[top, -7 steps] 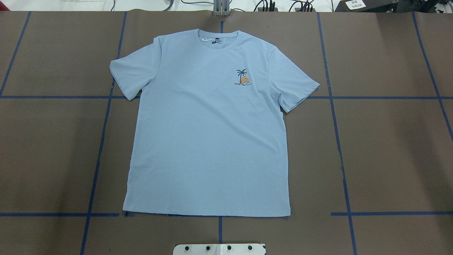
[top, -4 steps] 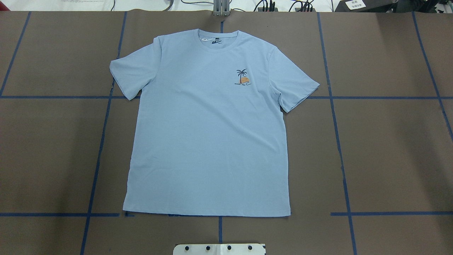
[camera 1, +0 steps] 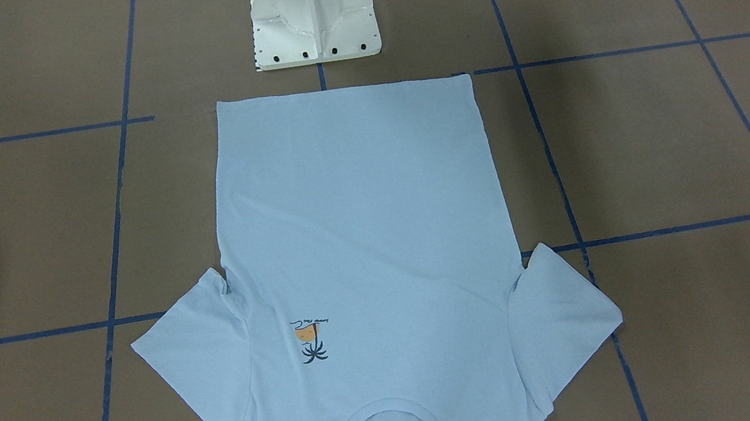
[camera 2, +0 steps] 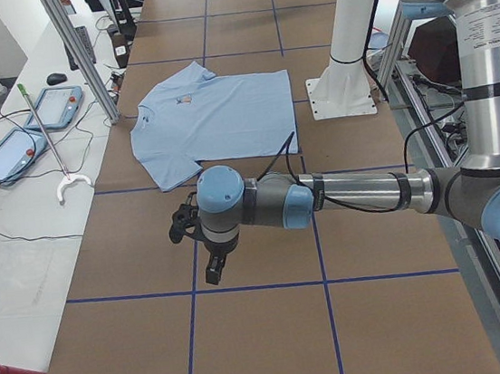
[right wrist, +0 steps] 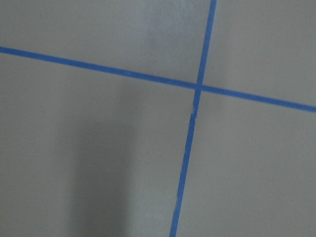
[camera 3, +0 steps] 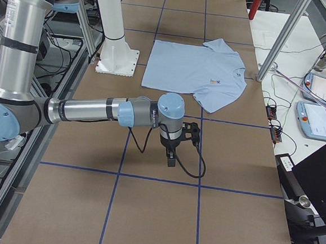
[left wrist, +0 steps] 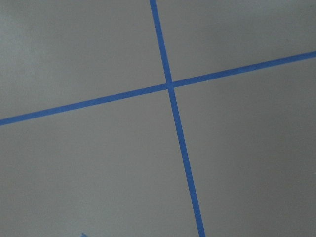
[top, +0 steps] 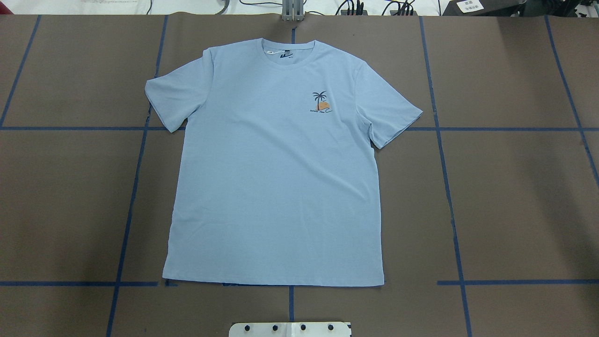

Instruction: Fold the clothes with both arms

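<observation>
Progress: zero folds done, all of it left, going by how the cloth lies.

Table [top: 514,210]: brown cover with a grid of blue tape lines [top: 449,201]. White pedestal base [camera 1: 314,23] sits at the middle of the robot-side edge.

T-shirt [top: 276,187]: flat, face up, fully spread at the table's middle. Hem lies just beside the base on the robot-side edge, collar points to the operators' edge. No crease or doubled layer visible in the overhead or front views.

Left arm [camera 2: 351,195]: stretched out high over bare table toward the left end, well apart from the shirt. Right arm [camera 3: 96,110]: mirror pose toward the right end, also well apart. Neither is over the cloth.

Sleeves: both out flat, one [top: 175,98] toward the left end, the other [top: 388,110] toward the right end. Likely first grab points along with the hem corners, my guess only.

Left gripper [camera 2: 214,269] and right gripper [camera 3: 171,156]: both point down above the tape grid and hold nothing. They show only in the side views, so I can't tell whether the fingers are apart or together. Wrist cams show just a tape crossing, no fingers, no cloth.

Palm-tree print [top: 320,103]: exposed on the chest. Neck label [top: 285,55]: visible inside the collar.

Remaining: approach, grasp, every fold.
</observation>
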Tool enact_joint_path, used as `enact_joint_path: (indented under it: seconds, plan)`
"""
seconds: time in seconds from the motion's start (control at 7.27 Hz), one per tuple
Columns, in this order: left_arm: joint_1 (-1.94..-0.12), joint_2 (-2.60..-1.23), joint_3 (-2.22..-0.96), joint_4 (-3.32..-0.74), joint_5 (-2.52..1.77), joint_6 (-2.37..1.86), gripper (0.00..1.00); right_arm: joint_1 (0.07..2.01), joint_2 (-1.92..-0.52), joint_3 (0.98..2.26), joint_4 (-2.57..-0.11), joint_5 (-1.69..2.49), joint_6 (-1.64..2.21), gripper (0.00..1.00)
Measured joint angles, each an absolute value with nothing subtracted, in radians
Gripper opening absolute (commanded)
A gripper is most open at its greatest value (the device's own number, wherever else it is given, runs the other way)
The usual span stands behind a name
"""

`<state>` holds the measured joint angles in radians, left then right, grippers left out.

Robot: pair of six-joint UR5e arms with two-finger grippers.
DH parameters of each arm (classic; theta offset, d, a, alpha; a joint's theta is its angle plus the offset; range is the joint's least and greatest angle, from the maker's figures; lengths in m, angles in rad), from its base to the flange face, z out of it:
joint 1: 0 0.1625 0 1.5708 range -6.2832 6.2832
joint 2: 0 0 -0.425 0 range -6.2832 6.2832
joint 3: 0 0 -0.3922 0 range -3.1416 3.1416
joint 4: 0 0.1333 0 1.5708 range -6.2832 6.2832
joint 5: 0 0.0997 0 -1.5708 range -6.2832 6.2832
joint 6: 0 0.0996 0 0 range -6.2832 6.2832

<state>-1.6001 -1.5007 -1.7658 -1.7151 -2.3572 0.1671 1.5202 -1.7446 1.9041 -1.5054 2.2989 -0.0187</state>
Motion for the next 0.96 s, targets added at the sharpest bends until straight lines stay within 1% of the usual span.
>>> enact_joint_path:
  seconds: [0.14,0.41,0.69,0.83,0.96]
  plan:
    - [-1.601,-1.532,-1.770,-1.781,-2.354,0.167,1.00,1.520,-1.717,1.888,-1.435,2.299,-0.015,1.00]
    - [-1.606,-1.555,-1.769,-1.918,-2.354,0.166,1.00,1.520,-1.658,1.839,-1.378,2.326,0.005,1.00]
    - [-1.607,-1.558,-1.775,-1.955,-2.356,0.166,1.00,1.501,-1.573,1.803,-1.363,2.368,0.090,0.99]
    - [-1.608,-1.558,-1.779,-1.959,-2.357,0.166,1.00,1.461,-1.523,1.785,-1.338,2.371,0.224,0.97]
    - [-1.607,-1.557,-1.782,-1.960,-2.358,0.166,1.00,1.402,-1.490,1.763,-1.266,2.353,0.393,0.90]
